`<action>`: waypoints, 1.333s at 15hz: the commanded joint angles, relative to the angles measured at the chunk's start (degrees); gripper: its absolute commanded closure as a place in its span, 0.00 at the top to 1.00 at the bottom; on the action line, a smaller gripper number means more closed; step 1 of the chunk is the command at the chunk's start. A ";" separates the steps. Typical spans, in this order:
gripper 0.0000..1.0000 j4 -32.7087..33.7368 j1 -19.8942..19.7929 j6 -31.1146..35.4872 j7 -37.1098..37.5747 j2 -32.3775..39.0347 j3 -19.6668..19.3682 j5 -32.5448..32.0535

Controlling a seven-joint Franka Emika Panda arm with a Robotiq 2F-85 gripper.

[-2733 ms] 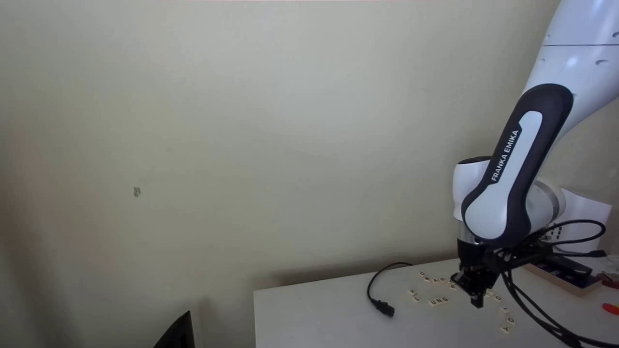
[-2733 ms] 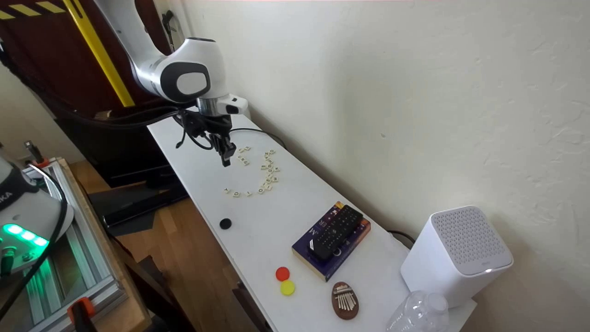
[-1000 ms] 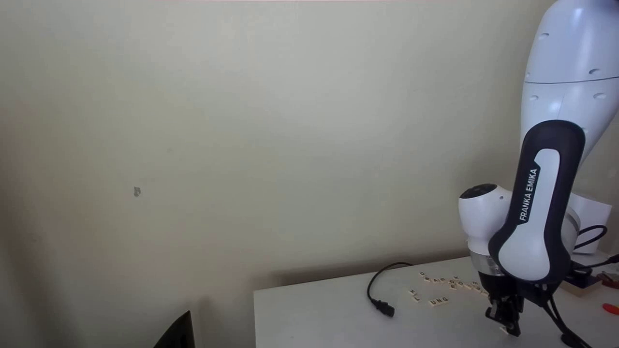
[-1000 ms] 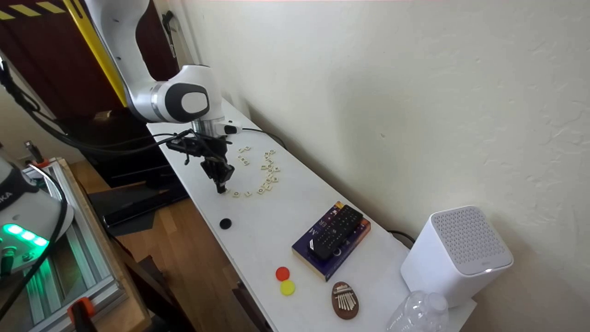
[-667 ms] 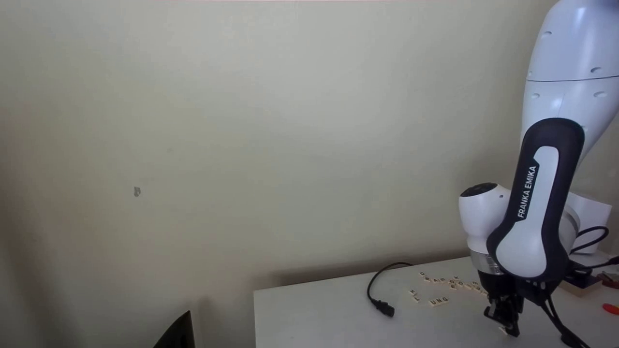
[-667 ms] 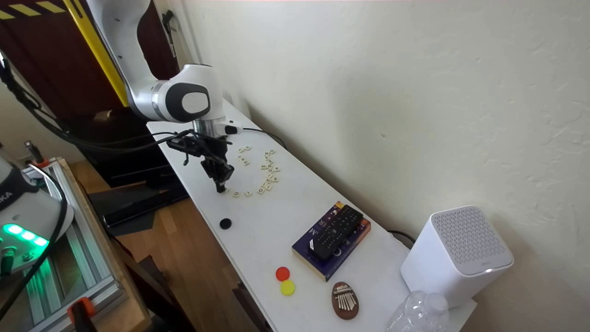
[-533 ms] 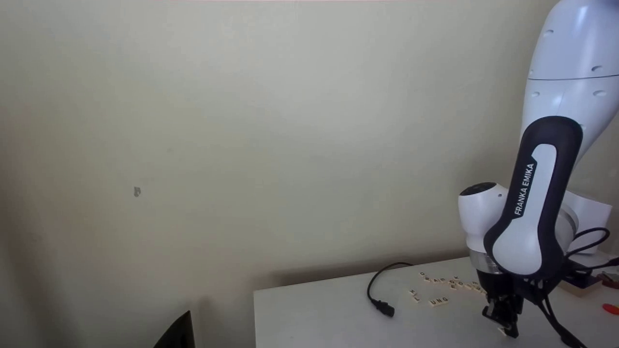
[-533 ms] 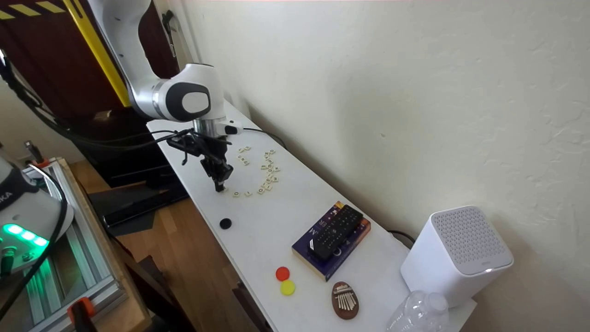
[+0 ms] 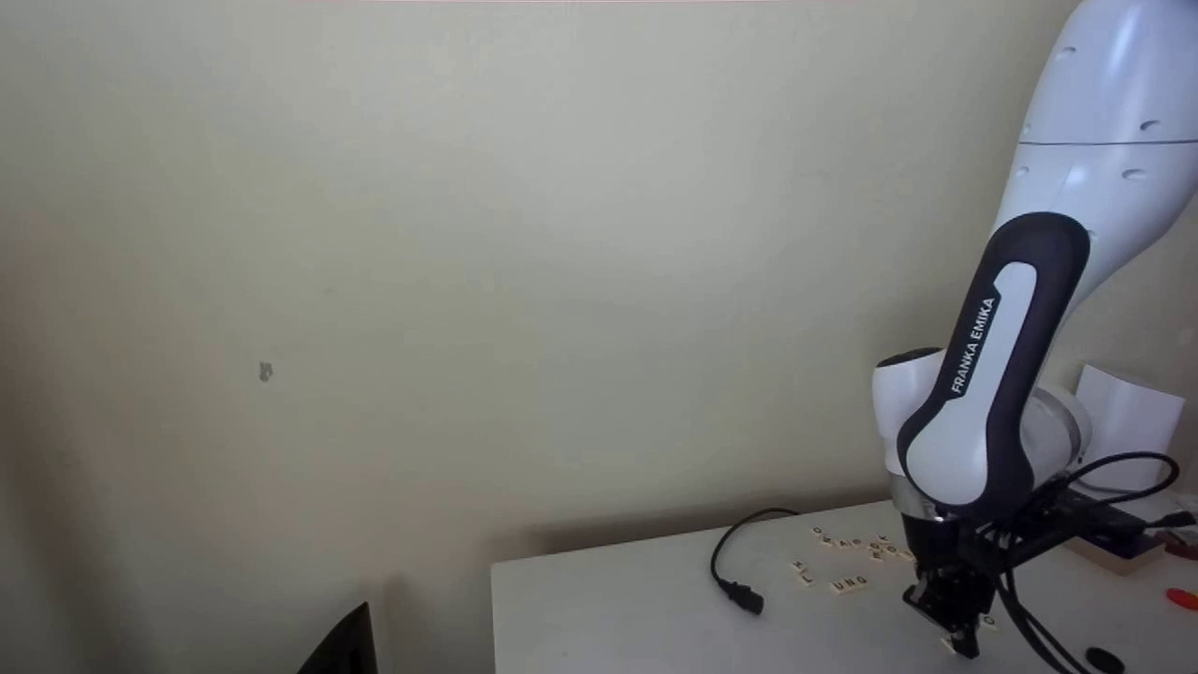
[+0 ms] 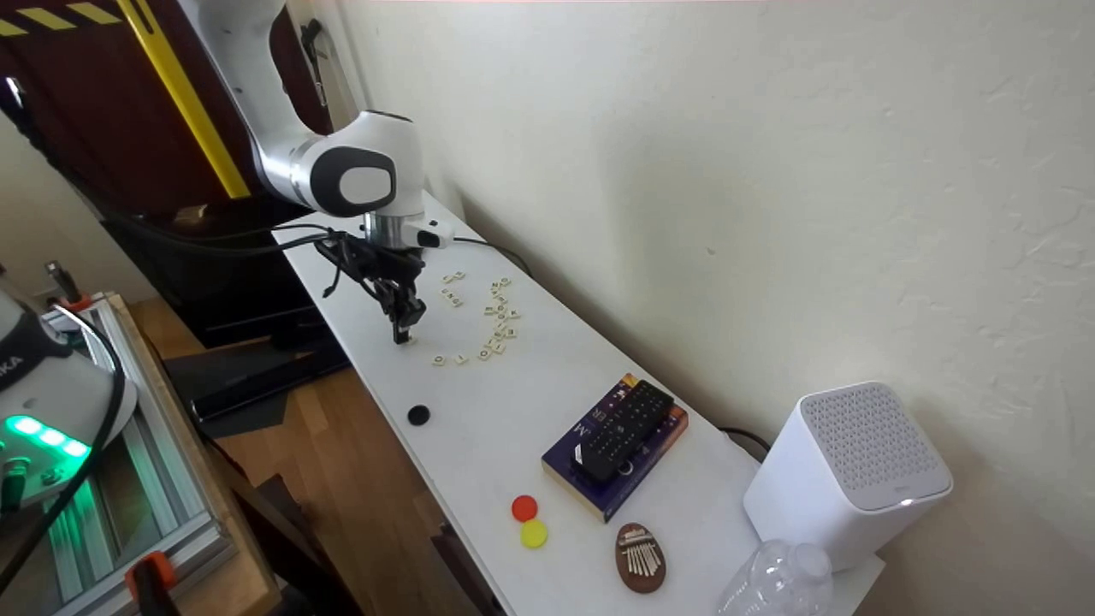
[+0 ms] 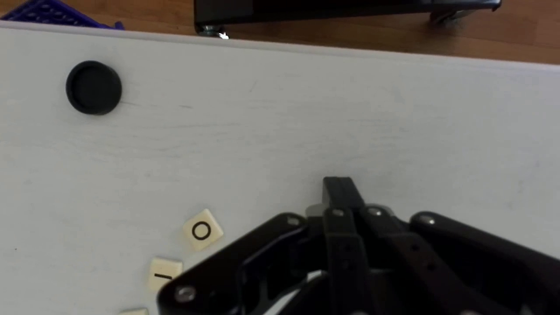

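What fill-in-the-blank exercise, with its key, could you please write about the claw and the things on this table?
1. In the wrist view, the claw is shut, not ____.
2. There, the only letter tile fully in sight shows the letter ____.
3. In an exterior view, the red disc lies right beside another disc, coloured ____.
4. The black remote control lies on ____ of a book.

Missing words: open; O; yellow; top.

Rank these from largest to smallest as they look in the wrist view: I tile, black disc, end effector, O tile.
1. The end effector, nearest the camera
2. The black disc
3. The O tile and the I tile: too alike to rank, the latter partly covered
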 commanded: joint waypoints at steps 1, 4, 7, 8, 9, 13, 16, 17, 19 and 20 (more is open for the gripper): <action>0.00 2.70 -2.65 -1.99 1.28 1.41 3.80 5.01; 0.00 4.49 -3.48 -3.15 2.24 1.89 5.51 8.13; 0.00 6.53 -4.06 -4.72 3.73 2.58 6.89 11.18; 0.00 7.40 -4.32 -5.27 4.23 2.99 7.36 12.25; 0.00 8.02 -4.42 -5.89 4.77 3.14 7.61 13.24; 0.00 10.74 -4.92 -8.07 7.36 4.20 8.54 17.38; 0.00 12.59 -5.71 -9.45 9.06 4.93 9.32 20.80; 0.00 13.17 -5.96 -9.73 9.60 5.14 9.51 21.92; 0.00 14.15 -6.03 -10.02 10.76 5.68 9.53 23.60; 0.00 14.60 -6.36 -10.29 10.95 5.86 9.79 24.48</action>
